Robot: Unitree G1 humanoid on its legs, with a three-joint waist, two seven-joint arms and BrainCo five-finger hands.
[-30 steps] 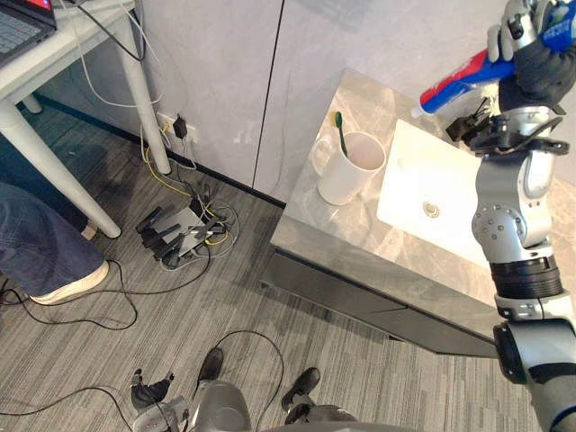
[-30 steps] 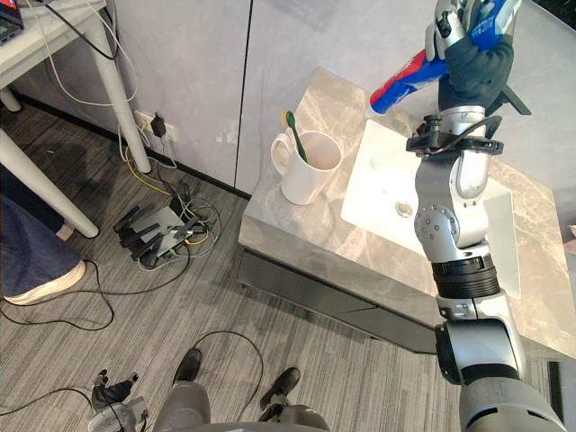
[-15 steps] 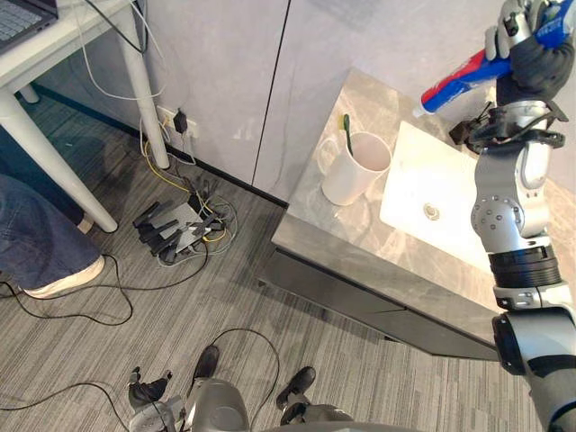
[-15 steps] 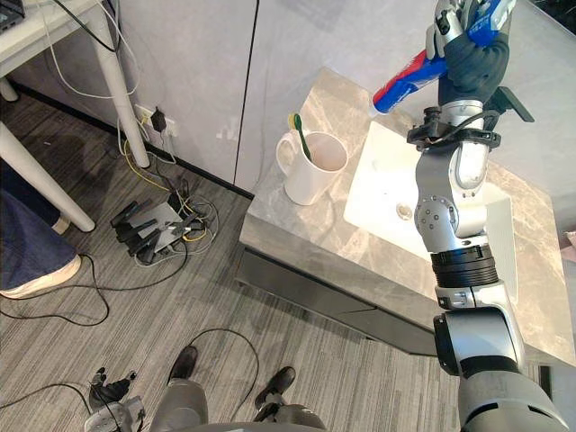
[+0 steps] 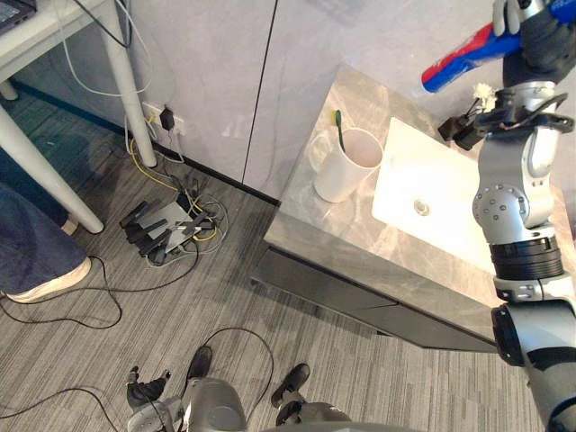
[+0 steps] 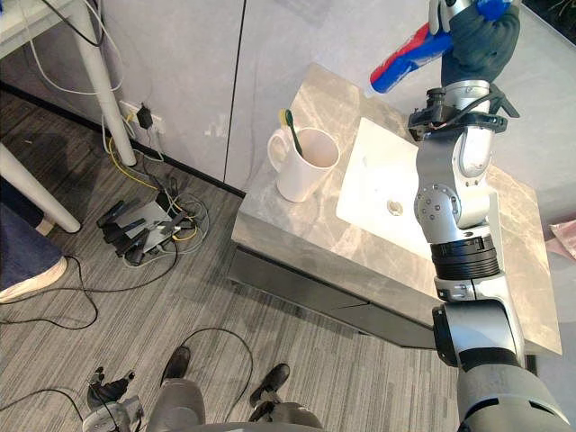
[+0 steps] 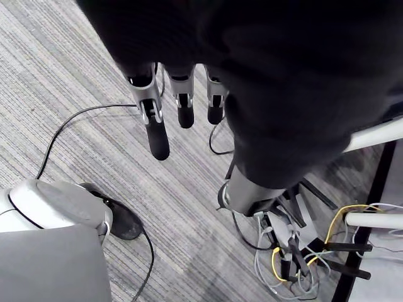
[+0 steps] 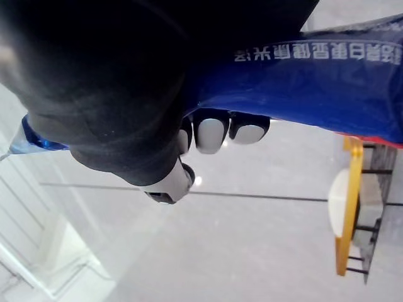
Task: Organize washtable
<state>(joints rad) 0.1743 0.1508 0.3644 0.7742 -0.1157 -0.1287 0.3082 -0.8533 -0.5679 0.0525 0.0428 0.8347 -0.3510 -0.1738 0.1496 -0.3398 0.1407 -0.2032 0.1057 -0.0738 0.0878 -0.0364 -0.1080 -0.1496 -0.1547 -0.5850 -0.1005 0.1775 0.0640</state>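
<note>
A blue, red and white toothpaste tube (image 5: 457, 63) is held high above the back of the marble washtable (image 5: 306, 229). My right hand (image 6: 481, 40) is shut on it, and the right wrist view shows the fingers (image 8: 211, 133) curled round the blue tube (image 8: 315, 82). The tube's capped end points to the left, over the white basin (image 5: 432, 202). A white mug (image 5: 346, 166) stands on the counter left of the basin with a green toothbrush (image 5: 340, 130) in it. My left hand (image 7: 154, 119) hangs low over the carpet, fingers straight and holding nothing.
A black faucet (image 5: 459, 130) stands at the basin's back edge, just under my right wrist. On the floor by the wall lie a router and tangled cables (image 5: 162, 225). A white desk leg (image 5: 126, 81) and a person's leg and shoe (image 5: 36, 261) are at the left.
My right hand has lifted the toothpaste tube a little higher. The view has shifted slightly. The mug and toothbrush have stayed put.
</note>
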